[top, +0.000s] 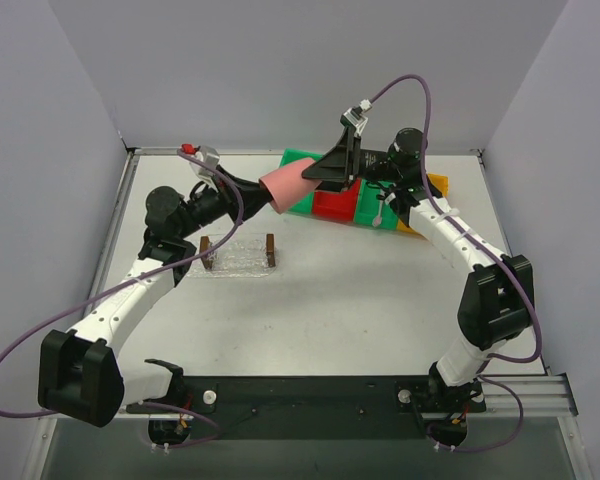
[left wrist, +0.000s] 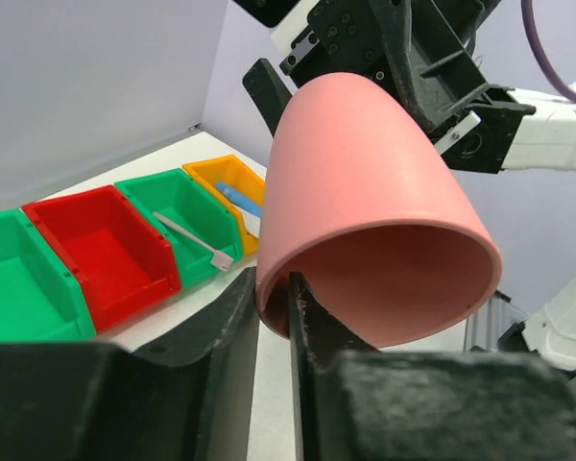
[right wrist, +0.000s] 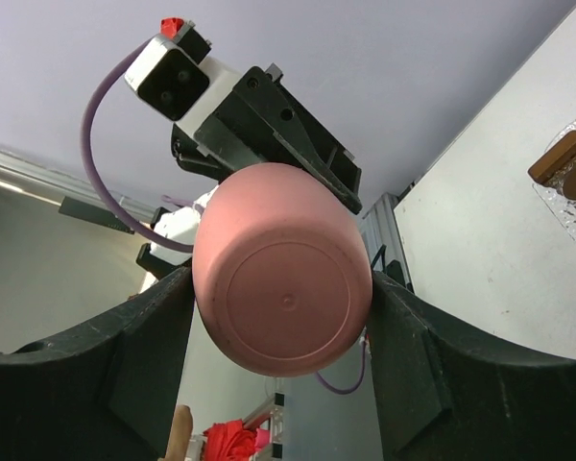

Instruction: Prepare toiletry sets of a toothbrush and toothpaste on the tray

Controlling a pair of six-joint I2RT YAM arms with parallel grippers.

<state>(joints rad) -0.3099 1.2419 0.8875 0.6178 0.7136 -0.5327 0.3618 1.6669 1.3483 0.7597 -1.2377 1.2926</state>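
A pink cup (top: 288, 185) hangs in the air over the bins, held between both arms. My left gripper (left wrist: 274, 298) is shut on the cup's rim (left wrist: 269, 307), one finger inside and one outside. My right gripper (right wrist: 278, 288) has a finger on each side of the cup's base (right wrist: 283, 298), and both appear to touch it. The toothbrush (left wrist: 192, 237) lies in a green bin (left wrist: 187, 206). A blue toothpaste tube (left wrist: 235, 195) and a pale one (left wrist: 252, 224) lie in the yellow bin (left wrist: 211, 173). The clear tray (top: 238, 253) with brown end blocks stands empty on the table.
A row of bins stands at the back: a green one (top: 298, 158), a red one (top: 332, 207), a green one (top: 368, 205) and a yellow one (top: 435, 183). The red bin (left wrist: 106, 250) looks empty. Grey walls close in the table on three sides.
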